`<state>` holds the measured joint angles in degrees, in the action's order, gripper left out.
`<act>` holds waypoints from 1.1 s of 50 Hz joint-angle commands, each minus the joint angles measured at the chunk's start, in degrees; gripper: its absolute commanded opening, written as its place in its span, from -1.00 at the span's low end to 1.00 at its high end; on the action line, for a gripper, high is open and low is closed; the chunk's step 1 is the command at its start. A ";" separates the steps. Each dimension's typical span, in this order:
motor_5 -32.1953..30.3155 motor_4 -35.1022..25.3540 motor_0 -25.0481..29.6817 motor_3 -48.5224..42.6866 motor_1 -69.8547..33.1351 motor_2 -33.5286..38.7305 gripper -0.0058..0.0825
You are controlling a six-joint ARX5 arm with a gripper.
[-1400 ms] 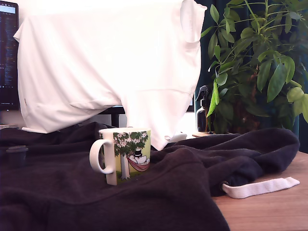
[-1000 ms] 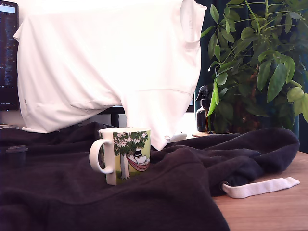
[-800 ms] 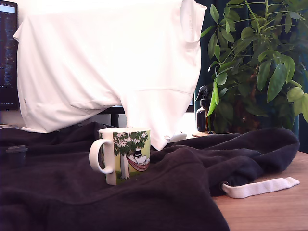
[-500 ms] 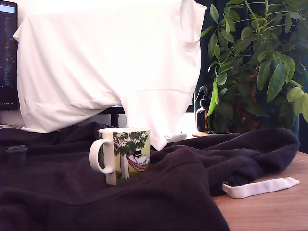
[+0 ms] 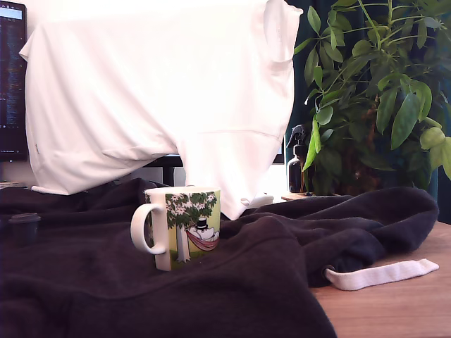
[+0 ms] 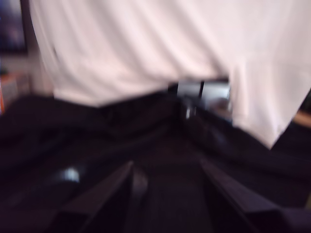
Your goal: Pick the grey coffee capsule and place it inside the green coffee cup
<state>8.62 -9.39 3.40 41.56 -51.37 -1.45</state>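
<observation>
A: Ext. view first. What's on the table?

B: Green coffee cup (image 5: 183, 227) upright on a dark cloth (image 5: 232, 282), approx. centre, a bit toward the exterior view's left. Handle points to that view's left; tree-and-hammock picture faces the cam.

A: And the capsule?

B: Grey coffee capsule (image 5: 25, 227) sits on the same cloth at the far left edge of the exterior view, well apart from the cup. Dark on dark, so hard to make out details.

A: Bkgd?

B: White shirt (image 5: 162, 98) hanging behind the cup, monitor (image 5: 12, 77) at top left, leafy plant (image 5: 373, 91) on the exterior view's right w/ a dark spray bottle (image 5: 297, 158) beside it. White strap (image 5: 380, 274) lies on bare wooden tabletop (image 5: 394, 310) at lower right. No arm in this view.

A: Wrist view?

B: Blurry. Gripper (image 6: 167, 194) shows as two dark fingers (image 6: 104, 199) spread wide apart, nothing between them, just dark cloth below. White shirt hangs ahead. A small pale-topped blob (image 6: 68, 174) sits near one finger; can't tell what it is. Cup not visible here.
</observation>
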 commanded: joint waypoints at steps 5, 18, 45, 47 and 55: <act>-3.98 0.50 0.31 7.45 -13.16 -3.91 0.64; -8.00 0.48 0.31 9.57 -29.22 -12.09 0.64; -12.17 0.44 0.07 10.93 -49.35 -22.16 0.64; -12.17 0.42 0.07 11.15 -50.16 -22.32 0.64; -12.83 0.63 0.09 12.46 -51.49 -22.64 0.49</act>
<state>-3.64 -8.91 3.40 53.12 -102.48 -23.55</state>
